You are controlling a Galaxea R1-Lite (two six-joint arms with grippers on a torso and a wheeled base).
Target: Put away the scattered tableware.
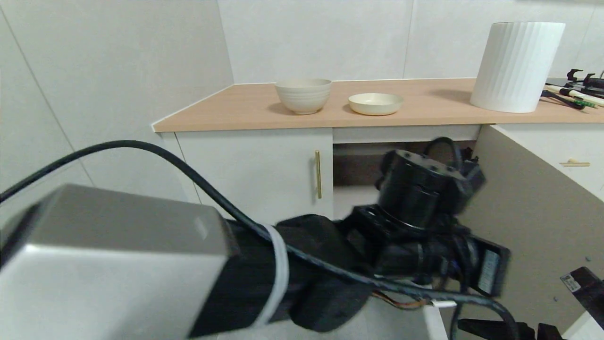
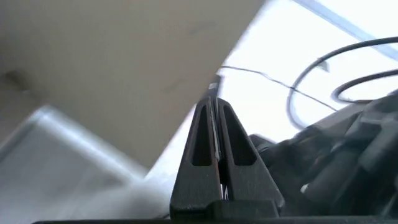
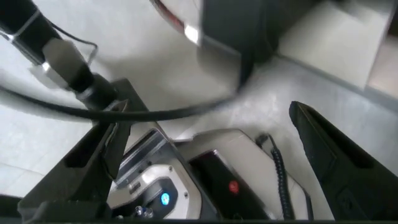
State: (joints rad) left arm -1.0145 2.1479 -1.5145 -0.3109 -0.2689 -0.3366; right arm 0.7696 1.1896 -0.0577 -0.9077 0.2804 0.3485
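A ribbed beige bowl [image 1: 303, 96] and a shallow cream dish [image 1: 375, 103] stand side by side on the wooden countertop [image 1: 226, 111]. Below them my left arm crosses the head view, its wrist [image 1: 424, 189] in front of the open cabinet compartment [image 1: 357, 167]. In the left wrist view, my left gripper [image 2: 215, 104] is shut with nothing between its fingers, close to a beige panel. My right gripper [image 3: 208, 102] hangs low over the floor, its fingers [image 3: 329, 155] spread wide and holding nothing.
A tall white ribbed container [image 1: 516, 66] stands on the counter's right, with chopsticks [image 1: 573, 96] beside it. The left cabinet door with a gold handle [image 1: 318, 174] is closed. The right door [image 1: 533, 212] is swung open toward me. A tiled wall borders the left.
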